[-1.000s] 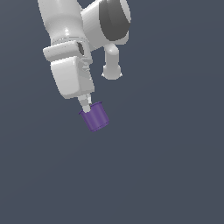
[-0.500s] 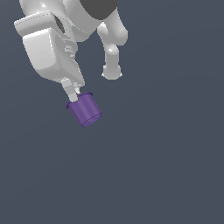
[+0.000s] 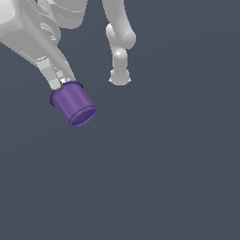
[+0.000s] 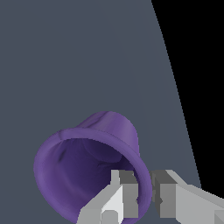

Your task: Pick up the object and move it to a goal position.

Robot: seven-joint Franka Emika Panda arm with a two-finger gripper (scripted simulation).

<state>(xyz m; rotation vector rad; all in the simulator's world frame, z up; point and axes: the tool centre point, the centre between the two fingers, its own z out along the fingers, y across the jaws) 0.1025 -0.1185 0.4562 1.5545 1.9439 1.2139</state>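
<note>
Toward the exterior view's upper left, the tool (image 3: 60, 83) grips the purple cup (image 3: 73, 104) by its flared rim, the cup tilted, its recessed base facing down and toward the camera. Only the wrist view looks into the open mouth of the cup (image 4: 89, 164): the fingers (image 4: 127, 192) pinch the rim wall, one inside, one outside.

The arm slants down from the exterior view's upper left, its hand (image 3: 62, 82) pinched on the cup (image 3: 74, 104) rim.
</note>
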